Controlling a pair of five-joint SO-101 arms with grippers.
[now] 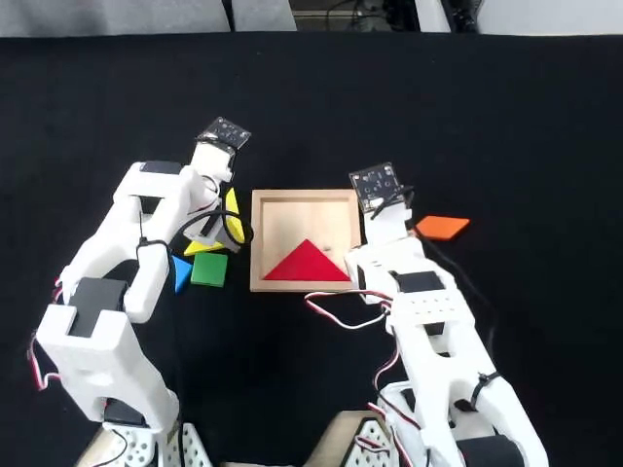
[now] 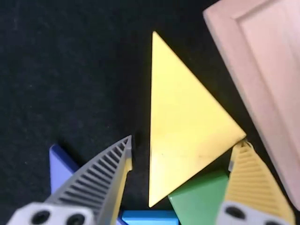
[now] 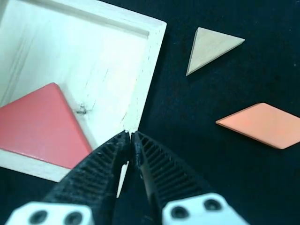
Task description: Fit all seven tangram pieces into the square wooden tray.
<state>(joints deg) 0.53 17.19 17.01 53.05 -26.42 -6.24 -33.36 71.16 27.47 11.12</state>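
One yellow triangle (image 2: 183, 117) lies flat on the counter (image 2: 70, 70) beside the tray (image 2: 262, 70), between the spread fingers (image 2: 108, 164) of the left end effector (image 2: 185, 140). Likely thin, rigid, light: pinch opposite edges. Right end effector (image 3: 130, 136): closed.

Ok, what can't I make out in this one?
- High view: the left arm covers most of the yellow triangle.
- Left wrist view: the green piece and blue piece are cut off by the picture's edge and partly covered by the left gripper, so their shapes are unclear.
- Right wrist view: the tray and red triangle run off the edge.
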